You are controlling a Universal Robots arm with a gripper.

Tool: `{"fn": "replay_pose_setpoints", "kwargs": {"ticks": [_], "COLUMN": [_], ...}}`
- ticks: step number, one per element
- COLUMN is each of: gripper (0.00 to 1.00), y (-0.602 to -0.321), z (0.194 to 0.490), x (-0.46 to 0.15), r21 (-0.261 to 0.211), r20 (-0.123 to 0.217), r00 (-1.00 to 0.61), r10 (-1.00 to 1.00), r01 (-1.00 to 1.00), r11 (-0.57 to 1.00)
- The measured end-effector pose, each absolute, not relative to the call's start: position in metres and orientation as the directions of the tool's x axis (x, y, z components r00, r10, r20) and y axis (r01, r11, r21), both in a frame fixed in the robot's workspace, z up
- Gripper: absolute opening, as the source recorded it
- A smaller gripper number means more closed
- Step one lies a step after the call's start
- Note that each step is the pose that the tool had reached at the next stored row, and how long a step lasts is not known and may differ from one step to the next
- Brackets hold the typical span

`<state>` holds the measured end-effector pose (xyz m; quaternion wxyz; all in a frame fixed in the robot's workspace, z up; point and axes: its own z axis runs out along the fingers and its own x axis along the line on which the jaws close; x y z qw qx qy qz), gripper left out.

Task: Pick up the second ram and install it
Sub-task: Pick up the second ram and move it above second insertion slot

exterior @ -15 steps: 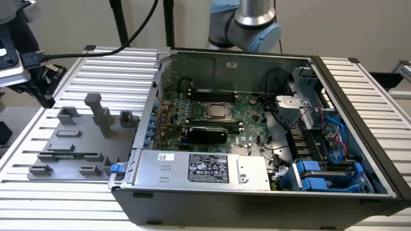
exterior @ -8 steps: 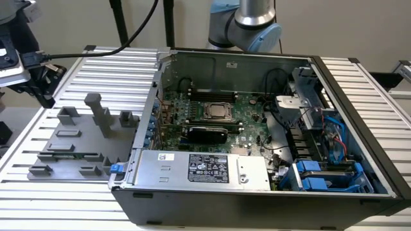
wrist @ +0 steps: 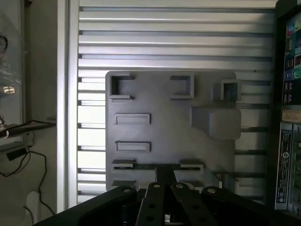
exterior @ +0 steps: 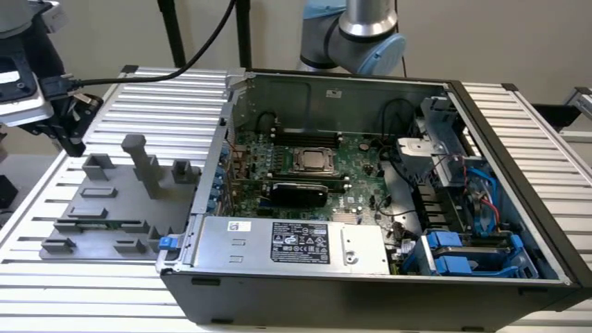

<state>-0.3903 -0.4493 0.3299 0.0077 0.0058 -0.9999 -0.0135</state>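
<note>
Ram number two (exterior: 93, 224) stands on its long edge, a thin green strip in a slot of the grey tray (exterior: 125, 211), toward the tray's near edge on the exterior view's left. The pincer (exterior: 72, 142) hangs above the tray, apart from the stick, and it is closed. The tray rests on my slatted metal desk (exterior: 518, 118), just beside the open computer case (exterior: 370, 284), whose motherboard (exterior: 356, 201) lies exposed.
</note>
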Motion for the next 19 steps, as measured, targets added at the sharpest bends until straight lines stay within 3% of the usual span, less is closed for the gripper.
{"fn": "replay_pose_setpoints", "kwargs": {"ticks": [19], "gripper": [0.00], "y": [-0.449], "z": [0.312], "x": [-0.390], "r21": [0.027], "r20": [0.015], "r00": [-0.940], "r10": [-0.340], "r01": [-0.339], "r11": [0.940]}}
